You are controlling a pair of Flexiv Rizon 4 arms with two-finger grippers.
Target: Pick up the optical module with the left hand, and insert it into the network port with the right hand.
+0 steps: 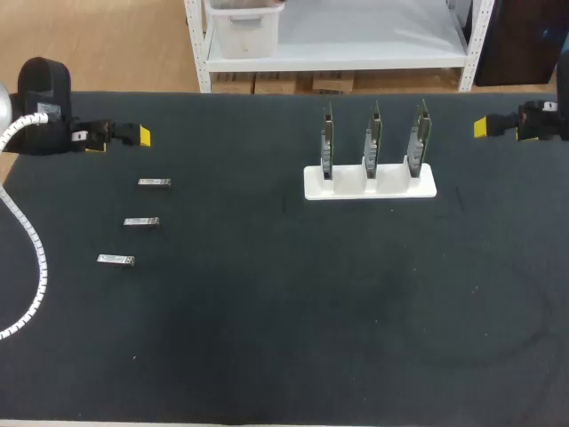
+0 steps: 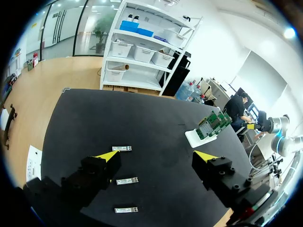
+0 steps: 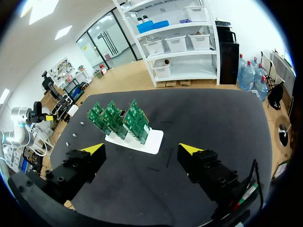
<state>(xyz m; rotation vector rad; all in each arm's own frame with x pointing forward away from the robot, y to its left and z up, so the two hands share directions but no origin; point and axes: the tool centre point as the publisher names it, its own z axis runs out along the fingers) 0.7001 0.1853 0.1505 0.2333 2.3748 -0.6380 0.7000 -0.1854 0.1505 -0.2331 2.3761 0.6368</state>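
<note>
Three optical modules [image 1: 141, 221] were laid on the table [image 1: 267, 338], long axes left-to-right, near the spread left gripper [image 1: 138, 136]; the right gripper [image 1: 483, 127], also spread, was held well apart.

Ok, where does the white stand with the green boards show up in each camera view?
Head view: white stand right of the middle of the table, near its far edge.
Left wrist view: white stand far ahead of the left gripper, small.
Right wrist view: white stand close ahead of the right gripper.
Shared landmark: the three green boards standing in it.
</note>
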